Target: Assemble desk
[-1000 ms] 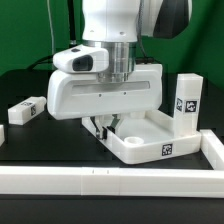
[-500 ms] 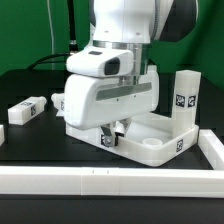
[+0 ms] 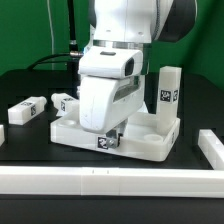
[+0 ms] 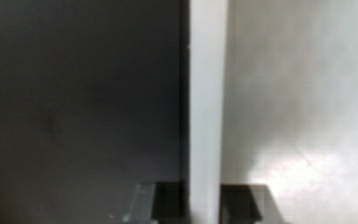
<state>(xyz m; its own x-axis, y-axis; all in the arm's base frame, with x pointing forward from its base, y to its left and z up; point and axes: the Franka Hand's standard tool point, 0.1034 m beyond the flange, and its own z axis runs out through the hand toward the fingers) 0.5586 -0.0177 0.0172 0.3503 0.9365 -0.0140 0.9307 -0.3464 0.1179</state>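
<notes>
Clamping the desk slab (image 3: 148, 148) by its near rim, the pincer (image 3: 108, 137) sat closed on that thin wall, probably to shift it across the bench (image 3: 30, 150).

No legible text anywhere

My arm (image 3: 125, 25) hangs from the top centre of the frame, and the broad white hand housing (image 3: 105, 95) fills the middle. My gripper (image 3: 112, 133) sits low at centre and points straight down. Its two dark fingers (image 4: 167, 205) are pinched on the rim of the desk slab (image 4: 206, 100).
</notes>
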